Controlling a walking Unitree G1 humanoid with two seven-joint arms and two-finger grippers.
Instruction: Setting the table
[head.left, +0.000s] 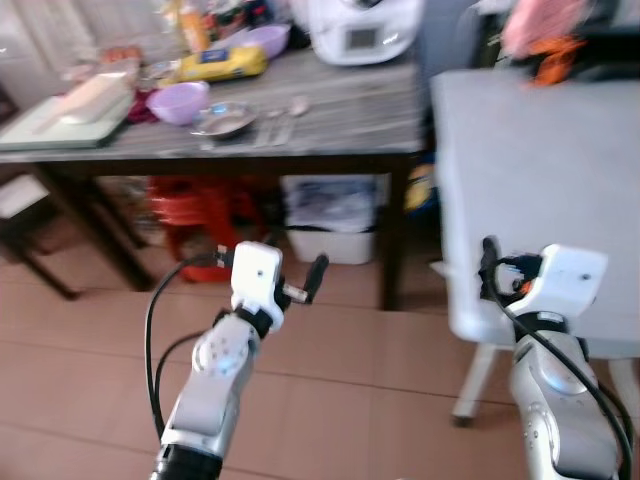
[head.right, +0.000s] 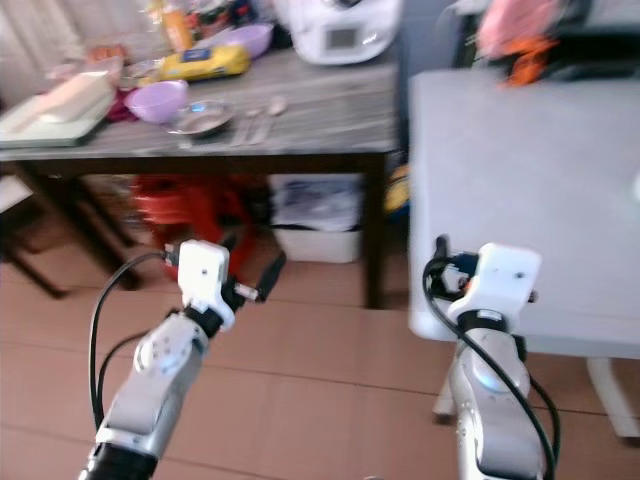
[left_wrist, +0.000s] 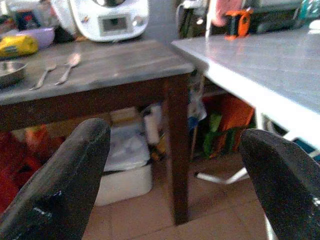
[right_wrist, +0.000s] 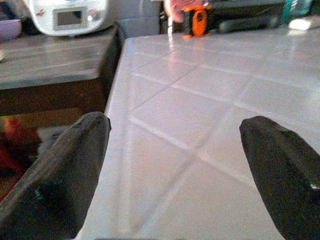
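Both tools, left tool (left_wrist: 172, 185) and right tool (right_wrist: 175, 175), hang spread and empty; I'm approaching. Next, reach the spoons (head.left: 285, 118) at eleven o'clock on the wooden bench (head.left: 350, 110).

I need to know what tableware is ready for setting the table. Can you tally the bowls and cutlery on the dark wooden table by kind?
Purple bowls: 2
Metal bowls: 1
Forks: 1
Spoons: 1
Total: 5
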